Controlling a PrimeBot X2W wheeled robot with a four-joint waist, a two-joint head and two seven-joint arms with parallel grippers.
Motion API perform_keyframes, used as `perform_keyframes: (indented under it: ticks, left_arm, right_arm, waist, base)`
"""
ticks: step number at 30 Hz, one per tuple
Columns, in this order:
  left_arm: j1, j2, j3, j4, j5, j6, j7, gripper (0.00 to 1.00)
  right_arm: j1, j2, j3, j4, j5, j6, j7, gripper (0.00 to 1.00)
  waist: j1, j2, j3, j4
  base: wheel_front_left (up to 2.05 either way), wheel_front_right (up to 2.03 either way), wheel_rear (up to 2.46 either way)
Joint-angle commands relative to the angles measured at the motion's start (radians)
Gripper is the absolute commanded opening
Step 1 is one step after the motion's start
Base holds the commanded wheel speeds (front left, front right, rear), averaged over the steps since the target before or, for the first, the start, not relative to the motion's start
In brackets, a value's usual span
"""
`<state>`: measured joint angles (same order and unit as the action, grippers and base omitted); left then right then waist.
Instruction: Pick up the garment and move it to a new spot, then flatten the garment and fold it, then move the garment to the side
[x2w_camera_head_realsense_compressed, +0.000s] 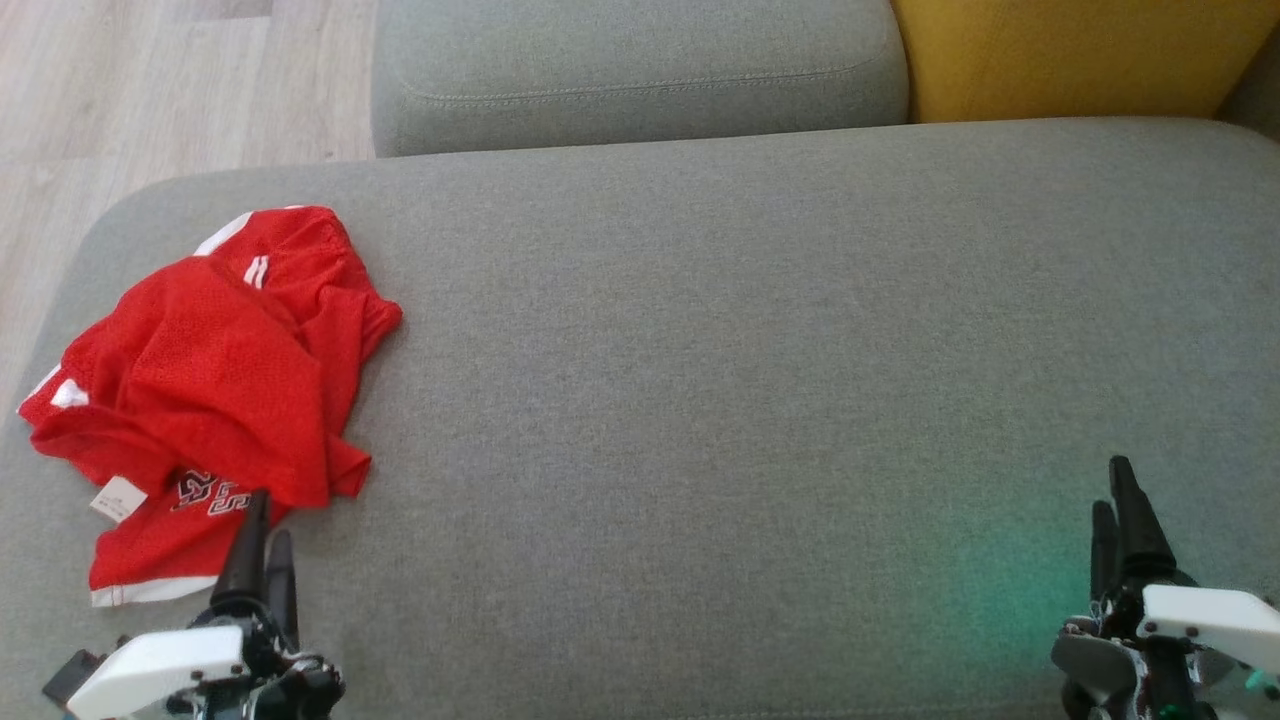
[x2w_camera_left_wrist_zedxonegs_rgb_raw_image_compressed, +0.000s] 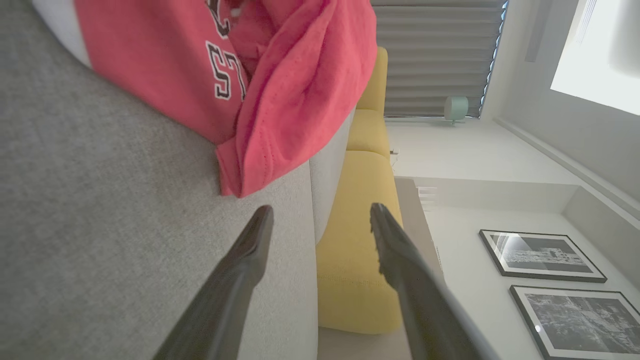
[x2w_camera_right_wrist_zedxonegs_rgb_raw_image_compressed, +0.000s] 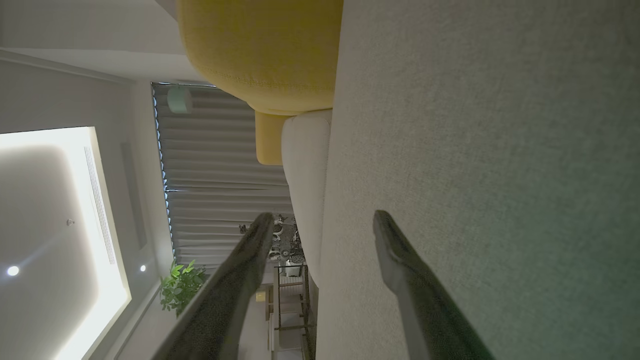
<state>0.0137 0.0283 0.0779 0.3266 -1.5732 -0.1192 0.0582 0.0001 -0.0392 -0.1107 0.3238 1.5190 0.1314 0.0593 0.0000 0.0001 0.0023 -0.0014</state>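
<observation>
Left gripper (x2w_camera_head_realsense_compressed: 268, 515) and right gripper (x2w_camera_head_realsense_compressed: 1110, 485) gape empty (red jersey (x2w_camera_head_realsense_compressed: 210, 380) just beyond the left); a shallow pinch might catch one layer.

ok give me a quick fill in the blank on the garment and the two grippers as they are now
1. The crumpled garment on the grey cushion is ____ in colour.
2. The left gripper, close to the garment's near edge, has its jaws ____.
3. The right gripper, over bare cushion, holds ____.
4. The far cushion on the right is ____.

Missing words: red; open; nothing; yellow
</observation>
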Motion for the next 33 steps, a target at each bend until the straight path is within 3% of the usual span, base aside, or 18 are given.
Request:
perform_keyframes:
  ticks: [1,16,33]
  left_arm:
    - [-0.048,0.011,0.016,-0.038,0.021,-0.005,-0.012,1.00]
    - [-0.055,0.013,0.020,-0.125,0.222,0.008,-0.059,1.00]
    - [-0.056,0.014,-0.058,-0.262,0.540,0.070,-0.106,1.00]
  right_arm:
    - [-0.043,-0.004,0.003,-0.041,-0.025,0.000,-0.011,1.00]
    - [-0.048,-0.005,0.022,-0.133,-0.301,0.000,-0.058,1.00]
    - [-0.052,-0.006,0.072,-0.233,-0.622,0.000,-0.105,1.00]
  waist:
    - [0.0000,-0.0001,0.000,0.000]
    - [0.0000,-0.0001,-0.001,-0.002]
    - [0.0000,-0.0001,0.002,-0.002]
  base:
    - [0.00,0.00,0.00]
    - [0.00,0.00,0.00]
    - [0.00,0.00,0.00]
